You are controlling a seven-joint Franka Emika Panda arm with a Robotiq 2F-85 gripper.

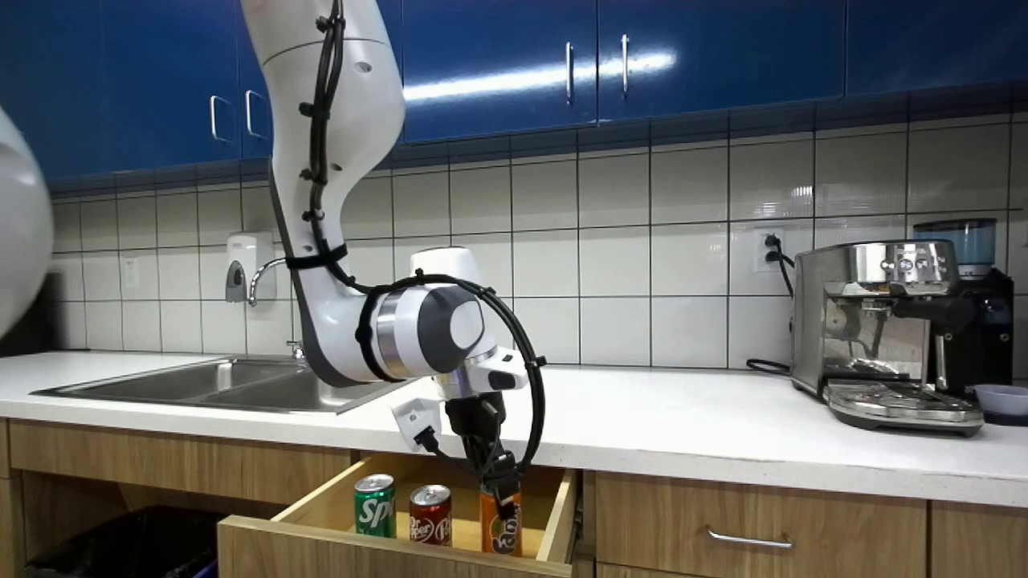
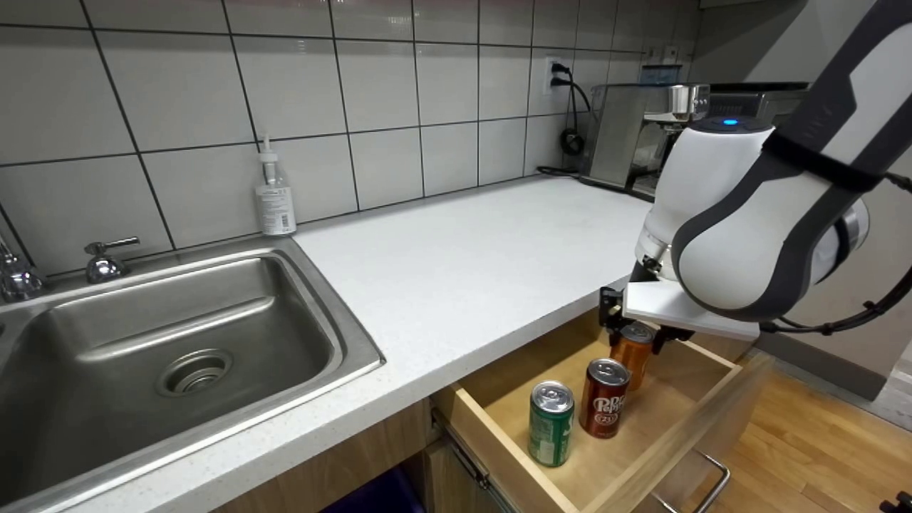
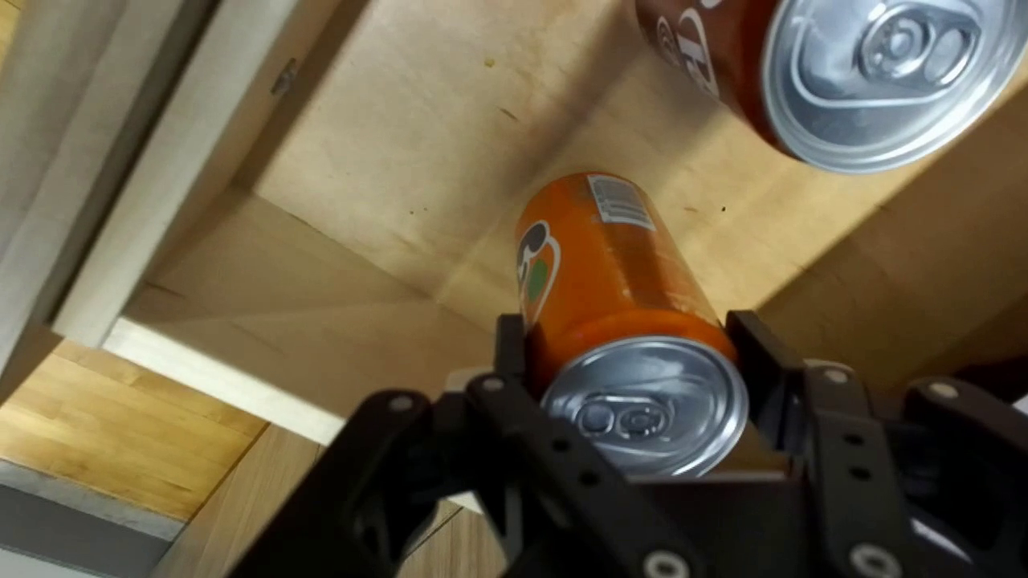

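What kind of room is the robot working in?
Most likely a kitchen, or something like a break room: there's a shiny rectangular steel sink, a boxy silver metal coffee machine, and glossy blue wall cupboards.

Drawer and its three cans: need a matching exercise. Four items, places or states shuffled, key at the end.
Things:
1. Orange can
2. Dark red can
3. Green can
4. Drawer

Places or states:
A. End of the row nearer the sink
B. Standing open below the counter
C. Gripped by the tool
D. Middle of the row

Pairs: 1-C, 2-D, 3-A, 4-B
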